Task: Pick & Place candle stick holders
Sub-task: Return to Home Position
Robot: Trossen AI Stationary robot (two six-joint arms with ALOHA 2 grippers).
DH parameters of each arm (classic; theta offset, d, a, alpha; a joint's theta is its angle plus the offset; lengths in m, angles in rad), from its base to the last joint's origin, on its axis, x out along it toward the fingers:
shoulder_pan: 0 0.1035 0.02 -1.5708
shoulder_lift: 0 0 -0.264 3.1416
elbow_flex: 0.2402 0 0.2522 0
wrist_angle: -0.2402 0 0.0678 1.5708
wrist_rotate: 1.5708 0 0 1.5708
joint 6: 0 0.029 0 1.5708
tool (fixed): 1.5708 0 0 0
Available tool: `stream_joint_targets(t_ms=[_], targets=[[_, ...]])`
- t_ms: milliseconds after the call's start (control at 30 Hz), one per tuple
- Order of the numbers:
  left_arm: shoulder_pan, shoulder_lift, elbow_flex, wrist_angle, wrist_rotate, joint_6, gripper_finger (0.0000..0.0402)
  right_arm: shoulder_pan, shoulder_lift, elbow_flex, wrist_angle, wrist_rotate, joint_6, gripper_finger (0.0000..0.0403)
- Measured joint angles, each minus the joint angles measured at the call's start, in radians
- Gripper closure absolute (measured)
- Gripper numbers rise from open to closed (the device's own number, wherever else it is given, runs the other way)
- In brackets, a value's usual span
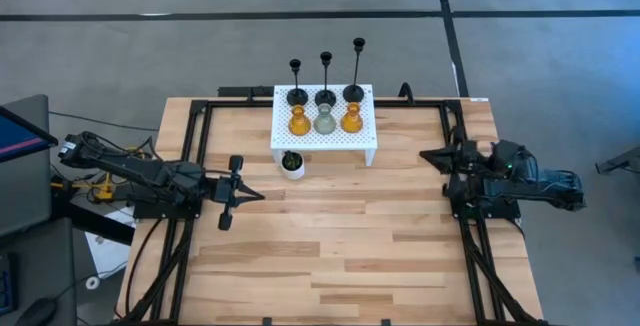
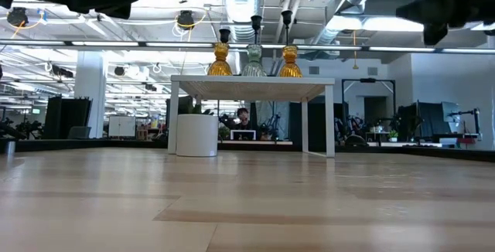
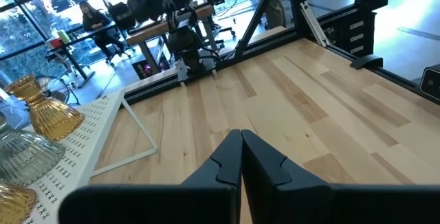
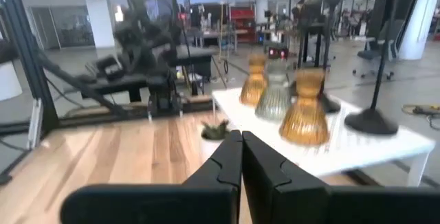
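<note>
Wood table (image 1: pixel 330 256) | holders (image 1: pixel 325 121) on shelf (image 1: pixel 325 139) | left gripper (image 3: pixel 240 138), right gripper (image 4: pixel 241 137) closed, empty

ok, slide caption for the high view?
Three black thin-stemmed candle holders behind three squat glass candle holders on the white perforated shelf; left tool and right tool shut.

R pincer (image 4: pixel 241 150) tips together; white shelf (image 4: pixel 399 143) w/ clear holder (image 4: pixel 273 97) btwn 2 amber holders (image 4: pixel 304 117).

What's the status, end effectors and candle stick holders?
Left end effector shut, empty, left side. Right end effector shut, empty, right side. Six candle stick holders upright on white shelf. Plant pot clear of arms.
</note>
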Motion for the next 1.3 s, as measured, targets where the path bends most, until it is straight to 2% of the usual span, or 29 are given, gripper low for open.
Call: stream_joint_targets(t_ms=[167, 300, 500, 733, 867, 1067, 1300], targets=[[0.0, 0.0, 0.0, 0.003, 0.0, 0.0, 0.0394, 0.0, -0.001, -0.108, 0.065, -0.004, 0.036, 0.0403], [0.0, 0.0, 0.0, 0.003, 0.0, -0.011, 0.0393, 0.0, -0.001, -0.15, 0.094, -0.02, 0.053, 0.0403], [0.0, 0.0, 0.0, 0.009, 0.0, -0.018, 0.0397, 0.0, -0.001, -0.177, 0.102, -0.098, 0.054, 0.0403], [0.0, 0.0, 0.0, 0.019, 0.0, -0.019, 0.0394, 0.0, -0.001, -0.262, 0.188, -0.115, 0.053, 0.0403], [0.0, 0.0, 0.0, 0.019, 0.0, -0.026, 0.0397, 0.001, -0.001, -0.269, 0.202, -0.167, 0.016, 0.0403], [0.0, 0.0, 0.0, 0.019, 0.0, -0.052, 0.0392, 0.0, 0.004, -0.269, 0.199, -0.166, 0.001, 0.0403], [0.0, 0.0, 0.0, 0.019, 0.0, -0.067, 0.0397, 0.0, 0.002, -0.269, 0.199, -0.166, 0.058, 0.0403]])
